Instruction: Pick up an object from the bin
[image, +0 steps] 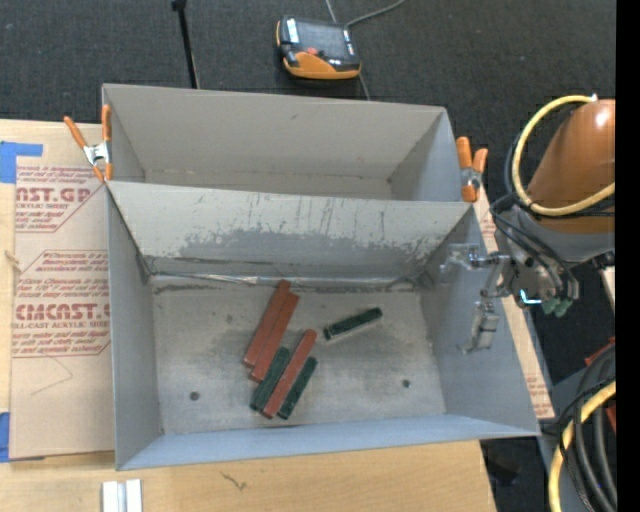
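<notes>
Over the right sloping wall of the bin hangs the tool, high on the slope near the rim and well apart from the things on the floor. Whether it is open or closed I cannot tell from this angle. The arm comes in from the right, with its orange cover and yellow cables outside the bin.

All the loose things lie on the bin's flat floor, about its middle. Nearest the tool is a lone green bar, dark and slim, lying nearly crosswise with its right end a little nearer the back wall. Its left end is just beside the heap; whether it touches I cannot tell.

Left of it is a small heap of bars, all slanting from upper right to lower left:
- a long red bar, farthest back, broad enough that it may be two side by side
- another long red bar, nearer the front, its upper end close to the lone green bar
- a left green bar, lying against the front red bar's left side
- a right green bar, lying against its right side

The heap sits well apart from the side walls, but its ends reach close to the back and front walls
</notes>
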